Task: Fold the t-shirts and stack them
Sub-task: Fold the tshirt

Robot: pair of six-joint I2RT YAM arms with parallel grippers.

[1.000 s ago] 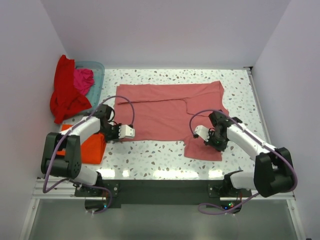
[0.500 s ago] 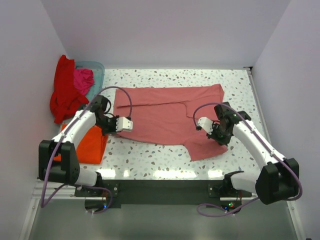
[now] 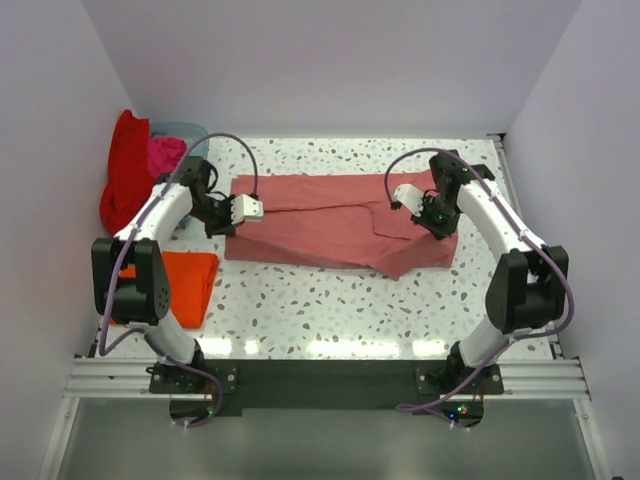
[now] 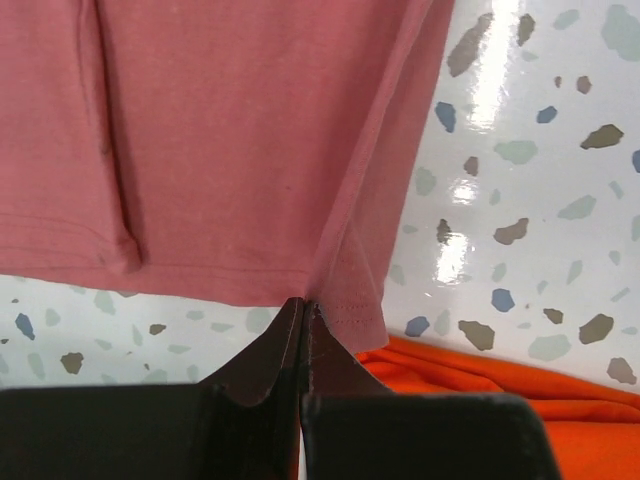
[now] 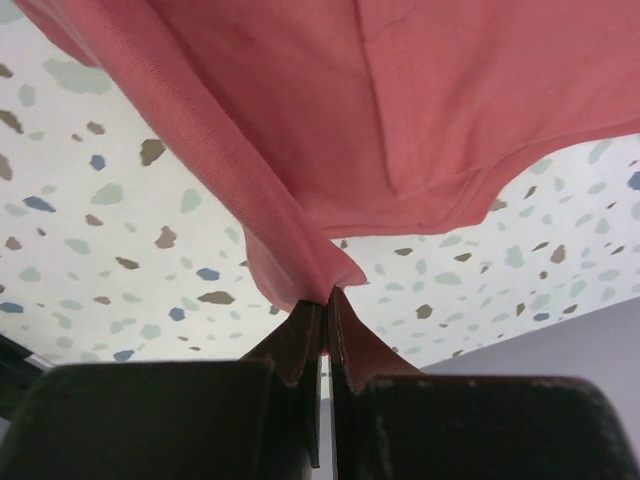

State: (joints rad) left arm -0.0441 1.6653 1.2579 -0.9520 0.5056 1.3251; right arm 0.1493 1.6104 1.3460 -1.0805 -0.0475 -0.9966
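A dusty rose-pink t-shirt (image 3: 320, 225) lies across the far half of the table, its near part lifted and carried back. My left gripper (image 3: 222, 212) is shut on its left hem corner (image 4: 340, 300). My right gripper (image 3: 432, 208) is shut on its right edge (image 5: 300, 270), near the sleeve. A folded orange t-shirt (image 3: 180, 285) lies flat at the near left and shows under the left gripper (image 4: 520, 390). A red t-shirt (image 3: 125, 185) hangs over the basket's left side and a magenta one (image 3: 167, 155) sits in it.
The pale blue plastic basket (image 3: 195, 135) stands at the far left corner, against the wall. The terrazzo table (image 3: 330, 300) is walled on three sides. The arm bases sit on the rail at the near edge.
Both grippers have moved away from the near edge toward the back, carrying the pink shirt's near edge with them. The shirt now covers a shorter, narrower band.
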